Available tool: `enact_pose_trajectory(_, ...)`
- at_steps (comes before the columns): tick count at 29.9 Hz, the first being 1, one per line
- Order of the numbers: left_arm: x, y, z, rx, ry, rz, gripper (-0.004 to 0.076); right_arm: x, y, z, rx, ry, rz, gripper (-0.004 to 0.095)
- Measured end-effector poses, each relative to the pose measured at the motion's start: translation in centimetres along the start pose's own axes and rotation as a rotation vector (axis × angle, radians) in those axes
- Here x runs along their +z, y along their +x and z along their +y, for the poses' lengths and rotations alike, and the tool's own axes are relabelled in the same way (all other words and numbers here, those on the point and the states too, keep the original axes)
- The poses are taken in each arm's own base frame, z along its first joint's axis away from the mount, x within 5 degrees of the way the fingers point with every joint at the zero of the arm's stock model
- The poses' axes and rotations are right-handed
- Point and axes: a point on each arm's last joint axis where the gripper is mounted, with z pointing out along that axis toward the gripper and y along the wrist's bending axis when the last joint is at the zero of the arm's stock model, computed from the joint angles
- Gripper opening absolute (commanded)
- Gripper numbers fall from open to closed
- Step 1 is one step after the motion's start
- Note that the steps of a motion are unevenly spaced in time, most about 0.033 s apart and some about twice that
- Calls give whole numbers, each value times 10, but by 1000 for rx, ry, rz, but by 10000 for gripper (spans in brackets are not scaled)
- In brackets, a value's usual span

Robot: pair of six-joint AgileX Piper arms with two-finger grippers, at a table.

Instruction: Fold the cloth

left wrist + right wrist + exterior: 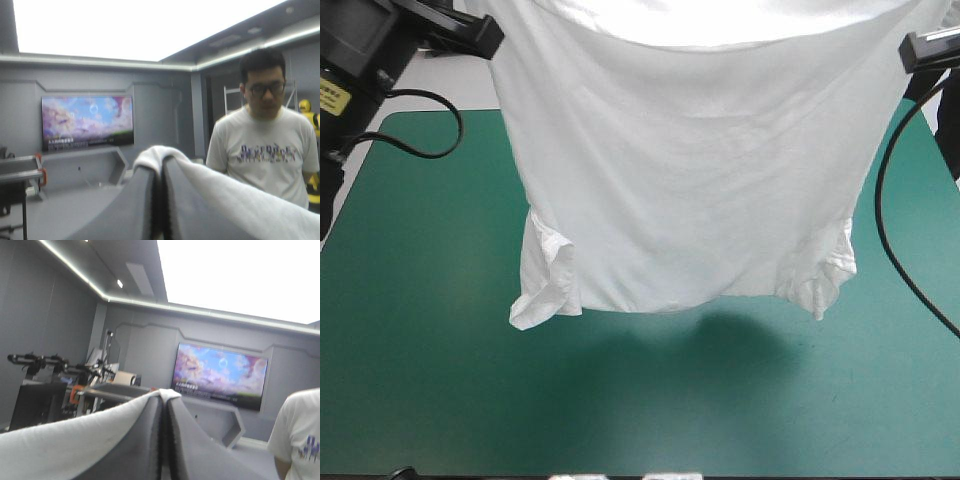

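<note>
The teal-green cover (420, 350) lies smooth across the table, its rounded far corners showing at left and right. A soft shadow (720, 345) darkens its middle.

in the high view the t-shirt (680, 170) ran off the upper edge, so i couldn't see where it was held — it also hid the middle of the table's (420, 380) far edge.

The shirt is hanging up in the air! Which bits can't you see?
- High view: the T-shirt's top is cut off by the picture's edge, so where it is held is out of sight.
- High view: the hanging T-shirt hides the far middle of the table.
- Left wrist view: only a fold shows at the left gripper; the rest is out of frame.
- Right wrist view: likewise at the right gripper.
</note>
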Motion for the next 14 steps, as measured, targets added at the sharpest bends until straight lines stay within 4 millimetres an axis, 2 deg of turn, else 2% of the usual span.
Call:
enact_pose_trajectory(6, -12, -35, 3, 12, -2, -179, -10, -3, -51, -10, -49, 38, -167, -11)
enact_pose_trajectory(8, -15, -40, 4, 11, -3, -199, -10, -3, -60, -12, -51, 38, -170, -11)
enact_pose_trajectory(11, -16, -41, 4, 14, -5, -193, -10, -1, -61, -12, -27, 22, -147, -11)
enact_pose_trajectory(14, -10, -33, 4, 45, -11, -143, -10, 11, -48, -8, 8, -6, -78, -11)
